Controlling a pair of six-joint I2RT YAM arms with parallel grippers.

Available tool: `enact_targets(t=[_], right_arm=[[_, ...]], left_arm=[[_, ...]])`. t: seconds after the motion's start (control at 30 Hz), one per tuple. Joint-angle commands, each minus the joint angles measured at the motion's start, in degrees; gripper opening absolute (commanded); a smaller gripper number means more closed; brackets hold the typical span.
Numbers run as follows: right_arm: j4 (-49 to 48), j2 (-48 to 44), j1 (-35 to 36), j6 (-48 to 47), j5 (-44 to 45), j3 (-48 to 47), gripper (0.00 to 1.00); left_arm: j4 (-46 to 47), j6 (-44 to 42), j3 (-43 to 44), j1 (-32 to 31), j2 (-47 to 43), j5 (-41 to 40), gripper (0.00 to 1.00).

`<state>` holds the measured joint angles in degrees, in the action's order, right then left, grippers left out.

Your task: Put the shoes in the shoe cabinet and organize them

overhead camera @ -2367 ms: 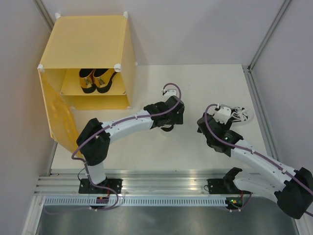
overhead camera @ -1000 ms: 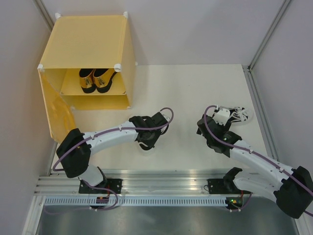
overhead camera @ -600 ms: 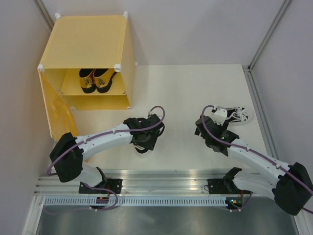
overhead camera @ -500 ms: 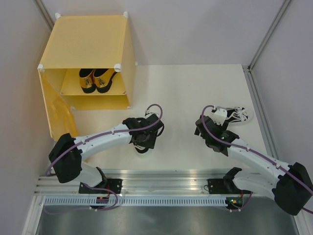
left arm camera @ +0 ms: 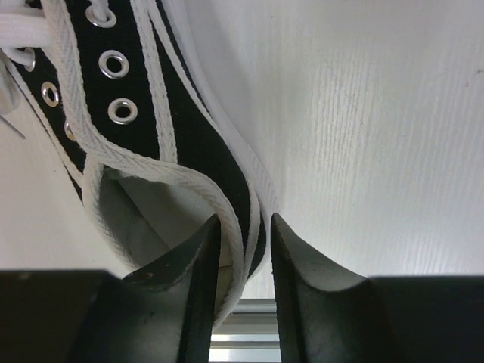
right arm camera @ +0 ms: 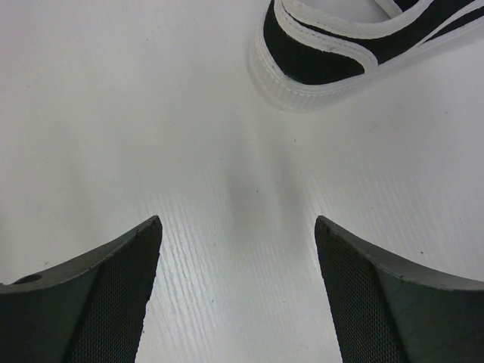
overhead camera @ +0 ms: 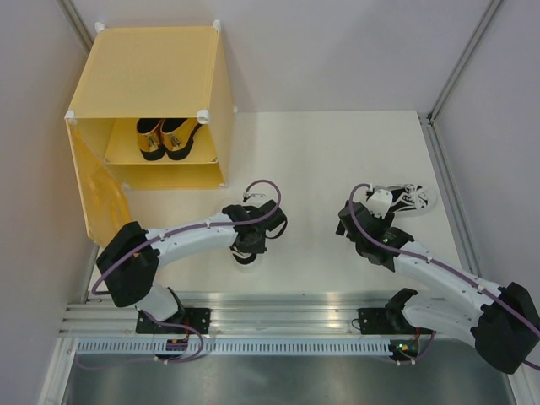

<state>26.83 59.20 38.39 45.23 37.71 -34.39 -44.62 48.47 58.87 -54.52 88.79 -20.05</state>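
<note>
- White table (overhead camera: 337, 152), grey walls (overhead camera: 337, 51).
- Left gripper (left arm camera: 244, 219) pinches laced sneaker's (left arm camera: 189, 136) side wall, one finger inside.
- Right gripper (right arm camera: 238, 234) gapes wide; second sneaker (right arm camera: 333, 53) just ahead.

The right pincer (right arm camera: 236, 225) gapes wide over the white tabletop (right arm camera: 113, 106). A black-and-white sneaker (right arm camera: 333, 53) heel lies at one o'clock, untouched.
</note>
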Motion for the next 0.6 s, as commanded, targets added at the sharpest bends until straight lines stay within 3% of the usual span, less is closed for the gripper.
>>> enact_targets(t=[0.0,0.13,0.37,0.57], right_arm=[[-1.2,-1.0,-0.2,0.7,0.3,0.6,0.86],[-1.5,-0.6,-0.2,0.7,-0.2,0.3,0.86],[-2.3,-0.3,-0.2,0.1,-0.1,0.4,0.86],[-2.9,-0.2,-0.2,-0.1,0.0,1.2,0.86]], left_arm=[[1.1,3.5,-1.1,-0.4,-0.6,-2.7,0.35],[0.3,3.2,-2.5,-0.1,-2.1,-3.5,0.02],[-2.3,1.9,-6.0,2.7,-7.3,-5.9,0.02],[-2.0,-4.2,-8.3,9.2,-13.3,-6.7,0.02]])
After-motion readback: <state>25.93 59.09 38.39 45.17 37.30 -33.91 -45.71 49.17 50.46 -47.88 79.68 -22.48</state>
